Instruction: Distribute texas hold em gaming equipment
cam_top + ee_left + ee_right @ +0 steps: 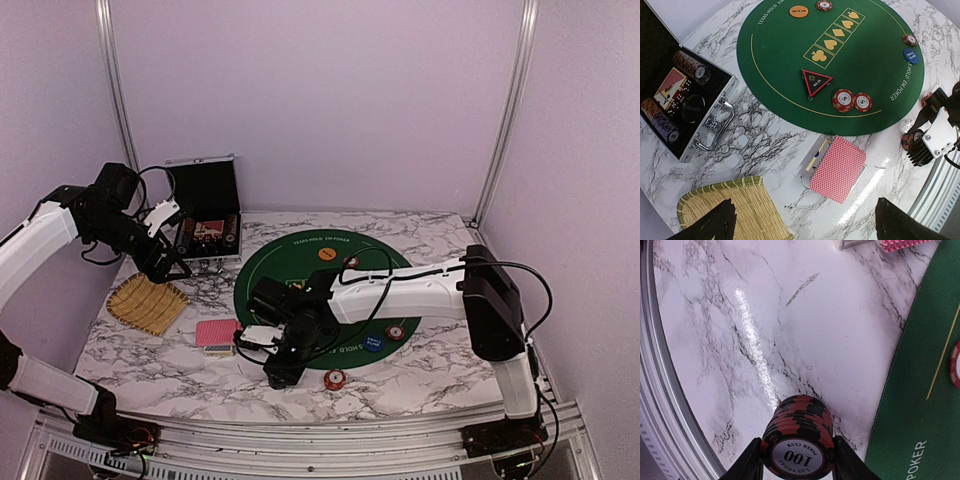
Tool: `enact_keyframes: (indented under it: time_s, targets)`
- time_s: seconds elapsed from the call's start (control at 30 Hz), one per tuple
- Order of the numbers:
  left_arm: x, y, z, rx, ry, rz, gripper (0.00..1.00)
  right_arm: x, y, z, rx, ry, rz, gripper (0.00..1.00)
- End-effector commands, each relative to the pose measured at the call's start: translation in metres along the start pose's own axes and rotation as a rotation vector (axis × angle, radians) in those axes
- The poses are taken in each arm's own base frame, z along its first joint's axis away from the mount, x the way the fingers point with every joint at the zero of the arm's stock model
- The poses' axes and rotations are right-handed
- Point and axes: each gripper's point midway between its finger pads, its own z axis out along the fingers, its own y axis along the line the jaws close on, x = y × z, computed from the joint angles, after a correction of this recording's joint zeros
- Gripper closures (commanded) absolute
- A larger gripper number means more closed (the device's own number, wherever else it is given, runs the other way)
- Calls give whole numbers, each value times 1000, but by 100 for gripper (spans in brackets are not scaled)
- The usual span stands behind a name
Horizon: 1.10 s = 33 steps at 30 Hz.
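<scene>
A stack of orange-and-black poker chips [799, 432] marked 100 stands on the marble just off the green mat's [865, 65] near edge. My right gripper [798, 462] is shut on it, a finger against each side. A red-backed card deck [838, 167] lies on the marble by the mat. On the mat are a dark triangular marker [815, 82], red chips [844, 100], an orange disc [798, 11] and a blue disc [911, 55]. My left gripper [807, 225] hangs open above the marble, holding nothing.
The open silver case [720, 125] at the back left holds chip rolls [689, 64] and cards [671, 86]. A yellow woven tray [735, 210] lies at the left. A stack of red chips sits near the front edge. The metal rail [660, 405] borders the table.
</scene>
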Motion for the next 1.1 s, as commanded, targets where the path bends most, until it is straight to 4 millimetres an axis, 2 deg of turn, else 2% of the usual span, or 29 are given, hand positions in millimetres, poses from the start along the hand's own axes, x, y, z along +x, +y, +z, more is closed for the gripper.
enact_keyframes:
  time_s: [0.0, 0.1, 0.17, 0.67, 0.77, 0.93, 1.0, 1.07]
  targets:
    - [-6, -6, -10, 11, -21, 19, 1, -4, 4, -7, -1, -22, -10, 59]
    - [-6, -6, -10, 10, -22, 20, 1, -5, 5, -9, 1, -23, -9, 67]
    - [-6, -6, -10, 9, -23, 19, 1, -6, 4, -12, 3, -26, -9, 69]
    - [-5, -6, -8, 12, -17, 18, 1, -13, 3, -41, 47, -56, -11, 72]
    - [-5, -5, -9, 10, -17, 19, 1, -16, -1, -49, 59, -71, -5, 75]
    - [-5, -5, -8, 9, -14, 19, 1, -27, -22, -71, 75, -132, 50, 81]
    - [-5, -5, -9, 10, -16, 20, 1, -30, -43, -82, 97, -164, 104, 84]
    - [-6, -5, -9, 8, -17, 20, 1, -31, -72, -95, 141, -192, 171, 85]
